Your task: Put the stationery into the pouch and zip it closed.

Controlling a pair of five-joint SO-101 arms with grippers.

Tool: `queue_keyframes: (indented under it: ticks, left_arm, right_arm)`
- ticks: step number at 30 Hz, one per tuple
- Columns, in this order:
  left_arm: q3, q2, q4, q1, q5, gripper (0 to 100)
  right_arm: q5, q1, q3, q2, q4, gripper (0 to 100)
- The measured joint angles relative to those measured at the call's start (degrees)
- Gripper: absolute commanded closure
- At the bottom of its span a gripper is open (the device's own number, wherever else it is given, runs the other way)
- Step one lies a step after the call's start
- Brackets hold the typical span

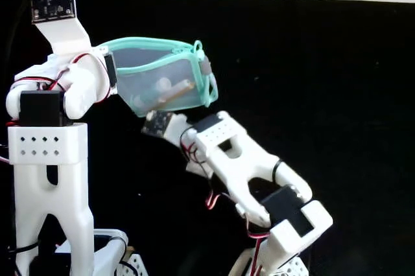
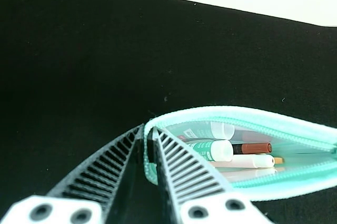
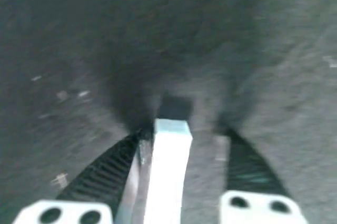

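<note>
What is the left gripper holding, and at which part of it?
The left gripper holds the teal pouch, jaws shut on the end of its open zipper rim.

Bright light glares off white arms (image 1: 240, 159) and shines through the pouch (image 1: 162, 85); shadow pools just ahead of the right gripper (image 3: 183, 132).

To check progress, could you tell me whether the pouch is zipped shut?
Open: in the left wrist view the pouch mouth gapes, with pens visible inside.
</note>
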Motion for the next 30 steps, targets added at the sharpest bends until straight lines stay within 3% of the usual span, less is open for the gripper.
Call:
queue_keyframes:
  ticks: [8,14,30]
  left_arm:
    - [0.0,0.0,0.0,0.0,0.0,99]
    - [0.0,0.0,0.0,0.0,0.0,99]
    - [0.0,0.0,0.0,0.0,0.0,99]
  right_arm:
    - [-0.44,-0.09,-0.09,0.09,-0.26,99.1]
    - [-5.89,0.18,0.35,-1.76,-0.88,99.1]
    - [-26.2,1.93,10.02,-35.6,-1.05,99.1]
